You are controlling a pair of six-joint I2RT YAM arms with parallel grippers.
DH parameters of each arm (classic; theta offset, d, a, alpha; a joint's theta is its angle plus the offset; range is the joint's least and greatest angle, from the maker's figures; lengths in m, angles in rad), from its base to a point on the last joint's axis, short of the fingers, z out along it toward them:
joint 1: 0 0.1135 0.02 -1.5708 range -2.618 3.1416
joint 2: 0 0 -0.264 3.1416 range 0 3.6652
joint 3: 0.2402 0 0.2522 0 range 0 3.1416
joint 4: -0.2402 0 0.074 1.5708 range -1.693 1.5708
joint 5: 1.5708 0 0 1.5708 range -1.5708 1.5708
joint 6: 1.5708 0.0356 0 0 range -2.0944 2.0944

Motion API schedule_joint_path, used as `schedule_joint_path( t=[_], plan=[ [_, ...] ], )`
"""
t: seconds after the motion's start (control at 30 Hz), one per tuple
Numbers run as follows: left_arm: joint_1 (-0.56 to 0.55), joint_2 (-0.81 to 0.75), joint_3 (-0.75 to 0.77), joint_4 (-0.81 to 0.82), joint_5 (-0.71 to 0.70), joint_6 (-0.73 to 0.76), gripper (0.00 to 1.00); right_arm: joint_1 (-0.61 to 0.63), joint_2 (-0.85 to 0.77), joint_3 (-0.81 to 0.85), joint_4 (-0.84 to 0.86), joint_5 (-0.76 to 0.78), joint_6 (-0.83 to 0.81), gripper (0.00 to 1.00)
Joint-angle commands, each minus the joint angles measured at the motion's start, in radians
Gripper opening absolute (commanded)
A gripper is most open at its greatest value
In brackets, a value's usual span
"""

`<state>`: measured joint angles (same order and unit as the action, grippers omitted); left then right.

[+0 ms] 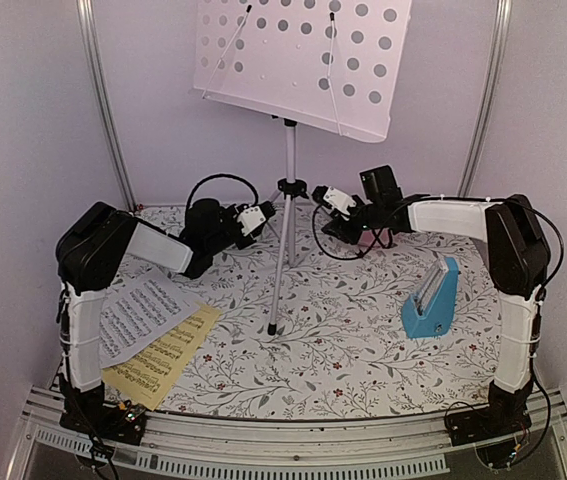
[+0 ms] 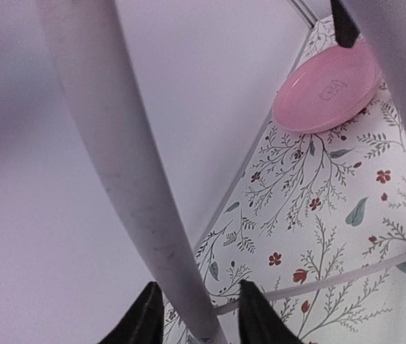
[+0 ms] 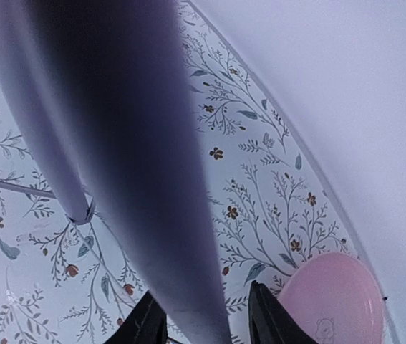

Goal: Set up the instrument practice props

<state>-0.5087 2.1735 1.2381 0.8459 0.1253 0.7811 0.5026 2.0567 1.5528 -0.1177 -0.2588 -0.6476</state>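
The silver tripod music stand [image 1: 289, 160] stood upright toward the back of the flower-patterned tablecloth [image 1: 343, 340], in the middle. Its perforated pale desk [image 1: 303, 60] was tilted high above both arms, and one leg came forward to a foot planted on the cloth.

The left gripper [image 1: 266, 220] reached in low from the left, close to the hub where the legs meet. From its own camera, the left gripper [image 2: 201, 319] had its black fingers [image 2: 149, 319] parted on either side of a silver tube of the stand. A gap showed between the tube and each finger, so it straddled rather than clamped.

The right gripper [image 1: 318, 195] came in from the opposite side. It stood much the same, its fingers [image 3: 268, 315] apart around a tube with daylight on one side.

A round pink plate [image 3: 335, 301] lay by the back wall just beyond them.

At the front left, beside the left arm's base, the white sheet of music [image 1: 143, 310] lay partly over the yellow sheet of music [image 1: 168, 360]. Both were flat on the cloth and well apart from the stand.

The small blue pyramid metronome [image 1: 431, 300] stood on the right, near the right arm, with nothing touching it.
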Motion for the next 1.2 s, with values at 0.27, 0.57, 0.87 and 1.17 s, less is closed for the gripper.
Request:
schedule_joint_path(
  t=[0.27, 0.57, 0.87, 1.17],
  plan=[
    [-0.1, -0.228, -0.118, -0.138, -0.099, -0.171, 0.73, 0.028, -0.146, -0.11, 0.032, -0.043, 0.147, 0.8],
    [-0.135, -0.465, -0.313, -0.308, -0.189, -0.597, 0.76, 0.027, -0.337, -0.308, 0.164, -0.109, 0.34, 0.99],
    [-0.191, -0.487, -0.492, -0.352, -0.126, -0.786, 0.71, 0.028, -0.479, -0.536, 0.293, -0.199, 0.586, 0.99],
    [-0.32, -0.442, -0.591, -0.236, -0.084, -0.86, 0.68, 0.028, -0.602, -0.67, 0.349, -0.196, 0.699, 0.99]
  ],
)
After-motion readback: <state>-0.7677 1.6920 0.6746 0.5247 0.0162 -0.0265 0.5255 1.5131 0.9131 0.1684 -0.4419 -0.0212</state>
